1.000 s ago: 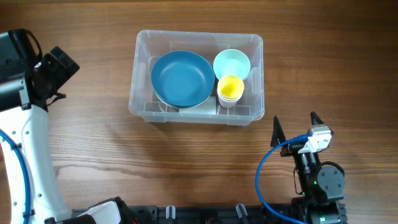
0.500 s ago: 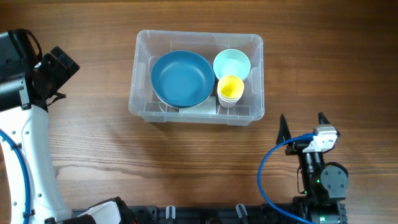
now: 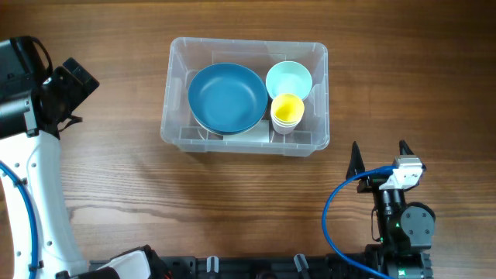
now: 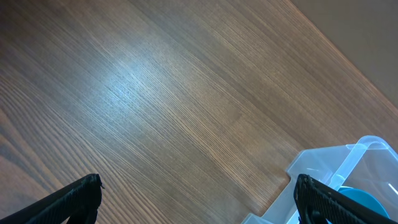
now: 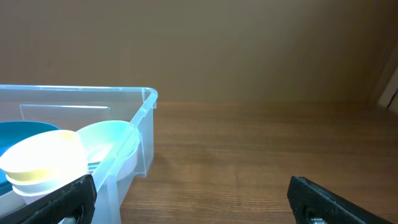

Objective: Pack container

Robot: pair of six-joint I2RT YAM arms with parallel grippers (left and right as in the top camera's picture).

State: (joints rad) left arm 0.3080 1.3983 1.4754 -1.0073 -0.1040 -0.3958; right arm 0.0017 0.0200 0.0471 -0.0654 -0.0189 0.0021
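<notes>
The clear plastic container (image 3: 319, 101) stands at the table's upper middle. Inside it lie a large blue bowl (image 3: 226, 97), a pale cyan bowl (image 3: 289, 79) and a stack of yellow cups (image 3: 287, 110). The container's corner also shows in the left wrist view (image 4: 323, 165) and its right end in the right wrist view (image 5: 134, 124). My right gripper (image 3: 380, 155) is open and empty, on the near right, just below and to the right of the container's near right corner. My left gripper (image 4: 199, 196) is open and empty over bare wood left of the container.
The left arm's white link (image 3: 39, 201) runs down the left edge. A blue cable (image 3: 333, 209) loops by the right arm's base. Black rail hardware (image 3: 256, 267) lines the table's near edge.
My right gripper has moved a little to the right, away from the container. The left arm and the container's contents have not moved.
</notes>
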